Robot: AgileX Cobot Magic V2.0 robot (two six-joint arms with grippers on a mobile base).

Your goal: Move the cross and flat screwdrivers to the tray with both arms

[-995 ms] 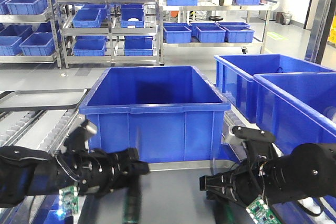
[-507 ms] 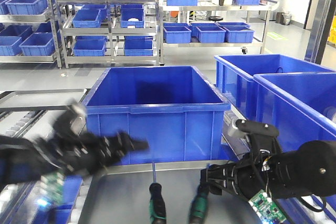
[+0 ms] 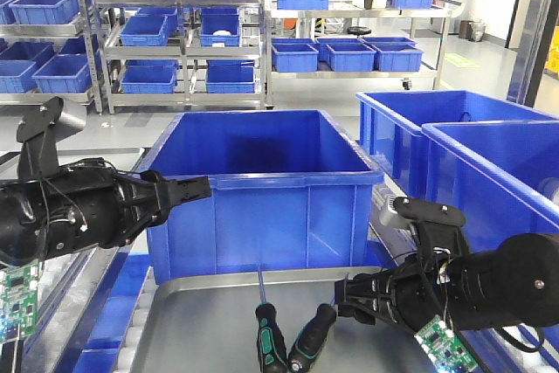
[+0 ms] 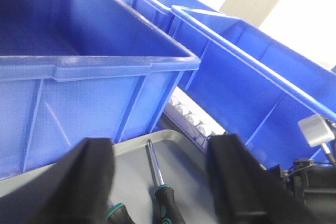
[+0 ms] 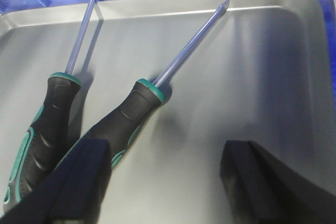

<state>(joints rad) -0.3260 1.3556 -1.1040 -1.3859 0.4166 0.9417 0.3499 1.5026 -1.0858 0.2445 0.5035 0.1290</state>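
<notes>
Both screwdrivers (image 5: 100, 124) lie in tray (image 5: 252, 61); right gripper (image 5: 163, 179) wide, empty above; left gripper (image 4: 157, 177) apparently wide, raised.

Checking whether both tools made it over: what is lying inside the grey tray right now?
Two screwdrivers lie side by side on the tray floor, shafts pointing toward the blue crate. Both grippers are open and hold nothing. The tray's near edge is out of view.
</notes>
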